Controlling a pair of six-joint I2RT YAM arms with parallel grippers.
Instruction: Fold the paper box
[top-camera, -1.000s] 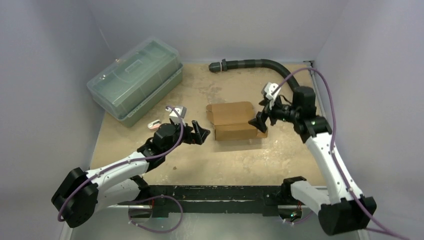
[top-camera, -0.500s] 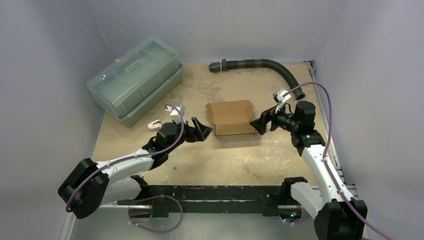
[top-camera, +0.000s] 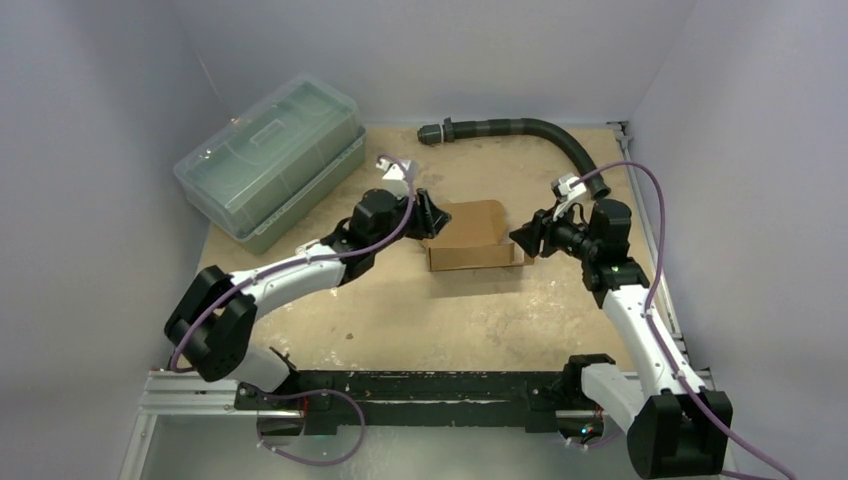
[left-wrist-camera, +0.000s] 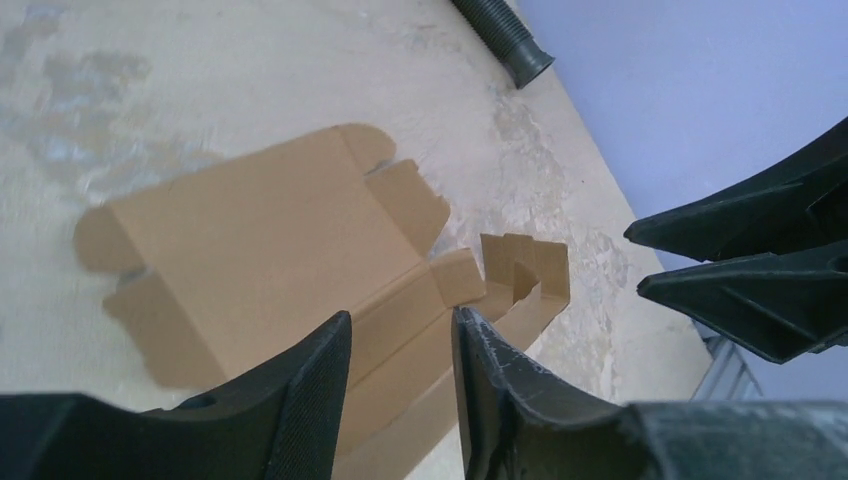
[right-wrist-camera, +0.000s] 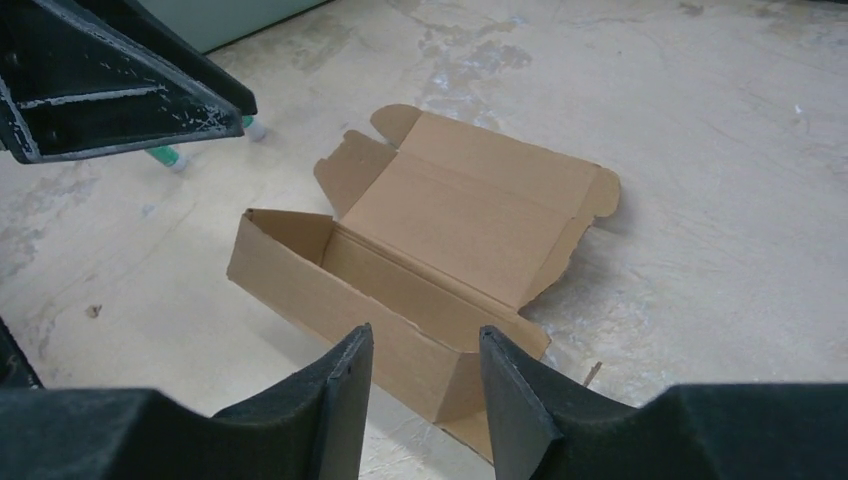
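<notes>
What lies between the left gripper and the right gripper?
The paper box lies there, left gripper at one end, right gripper at the other; the top view shows it.

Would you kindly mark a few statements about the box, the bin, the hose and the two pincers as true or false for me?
1. The paper box lies on the table with its top open. True.
2. The plastic bin has its lid off. False: the lid is on it.
3. The left pincer and the right pincer are at opposite ends of the paper box. True.
4. The black hose lies across the paper box. False: it lies along the far edge of the table, apart from the box.
</notes>
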